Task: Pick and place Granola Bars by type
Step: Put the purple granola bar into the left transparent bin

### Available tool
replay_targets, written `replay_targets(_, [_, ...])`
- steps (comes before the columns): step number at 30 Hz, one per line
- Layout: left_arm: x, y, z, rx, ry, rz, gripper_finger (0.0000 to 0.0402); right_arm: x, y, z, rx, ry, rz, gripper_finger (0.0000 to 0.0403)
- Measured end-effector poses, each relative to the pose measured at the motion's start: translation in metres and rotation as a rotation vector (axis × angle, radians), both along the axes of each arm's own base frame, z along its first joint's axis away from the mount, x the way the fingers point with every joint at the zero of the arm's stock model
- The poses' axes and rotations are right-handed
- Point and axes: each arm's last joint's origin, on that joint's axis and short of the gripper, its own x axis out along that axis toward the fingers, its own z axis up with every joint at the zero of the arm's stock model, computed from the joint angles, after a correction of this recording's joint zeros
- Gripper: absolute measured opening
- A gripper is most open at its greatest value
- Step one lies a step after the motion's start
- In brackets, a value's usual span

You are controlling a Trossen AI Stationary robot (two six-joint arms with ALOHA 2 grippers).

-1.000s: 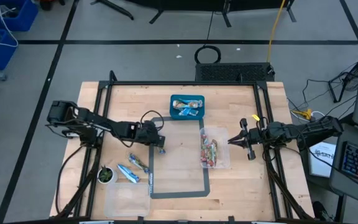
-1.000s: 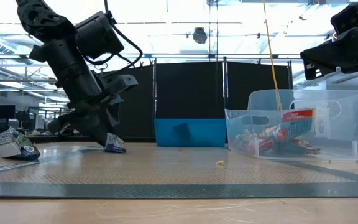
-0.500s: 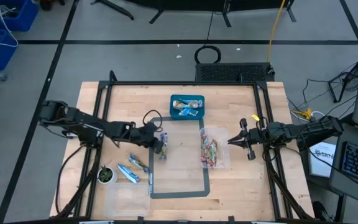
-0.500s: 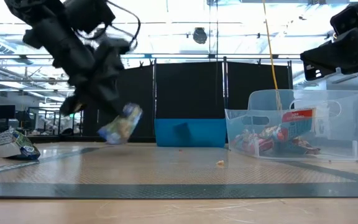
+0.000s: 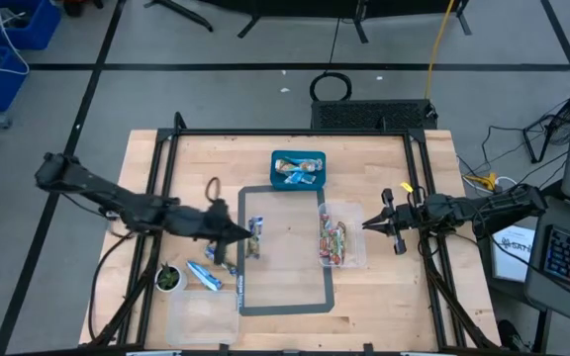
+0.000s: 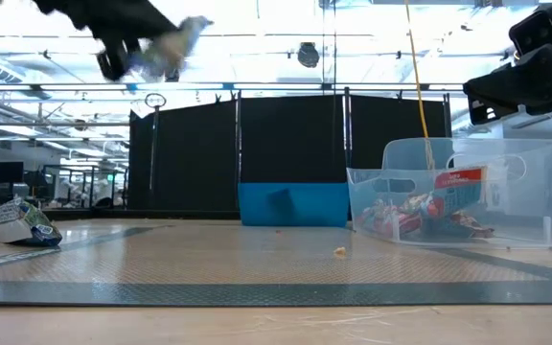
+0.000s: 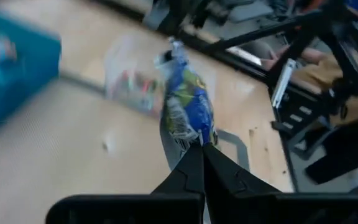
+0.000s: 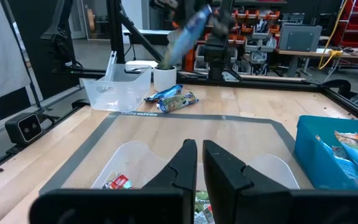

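Note:
My left gripper is shut on a blue-and-white granola bar, high above the left side of the grey tape rectangle; the low view shows the bar near the picture's top. Two more blue bars lie flat on the table to the near left. A blue bin at the far middle holds blue bars. A clear bin at the right holds red-patterned bars. My right gripper waits shut, level, at the clear bin's right side. My left gripper pinches the bar near its middle between its two fingertips. The fingers come from the table's left, slanting a little downward, and the bar lies crosswise at their tips. The bar is lifted clear of the table.
A small green-topped pot stands near the left front, beside a clear flat tray. The grey tape rectangle marks the table's middle. Black frame rails run along the table's sides.
My left gripper has shut on the blue-and-white bar that lay on the table and has risen steeply with it, rolling as it went and drawing slightly toward the near left. The bar has gone from the tabletop to hanging high and clear.

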Motion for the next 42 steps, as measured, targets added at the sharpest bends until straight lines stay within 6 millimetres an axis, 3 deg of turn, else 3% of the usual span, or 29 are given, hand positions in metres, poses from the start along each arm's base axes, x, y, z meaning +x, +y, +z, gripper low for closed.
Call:
replay_targets(5, [-0.029, -0.018, 0.024, 0.284, -0.152, -0.052, 0.0001, 0.0, 0.0, 0.0, -0.001, 0.003, 0.0, 0.002])
replay_targets(11, [-0.053, -0.041, 0.034, 0.501, -0.233, -0.177, 0.0001, 0.0, 0.0, 0.0, 0.0, 0.003, 0.0, 0.002])
replay_targets(15, [-0.061, -0.053, 0.034, 0.46, -0.254, -0.281, 0.0001, 0.0, 0.0, 0.0, 0.0, 0.003, 0.0, 0.002])
replay_targets(23, [-0.072, -0.067, 0.03, 0.209, -0.2, -0.393, 0.0001, 0.0, 0.0, 0.0, 0.0, 0.003, 0.0, 0.002])
replay_targets(33, [-0.071, -0.093, 0.001, 0.072, 0.046, -0.404, 0.0, 0.0, 0.0, 0.0, 0.0, 0.003, 0.0, 0.002])
replay_targets(42, [-0.069, -0.128, 0.013, 0.151, 0.427, -0.33, 0.0, 0.0, 0.0, 0.0, 0.0, 0.002, 0.0, 0.002])
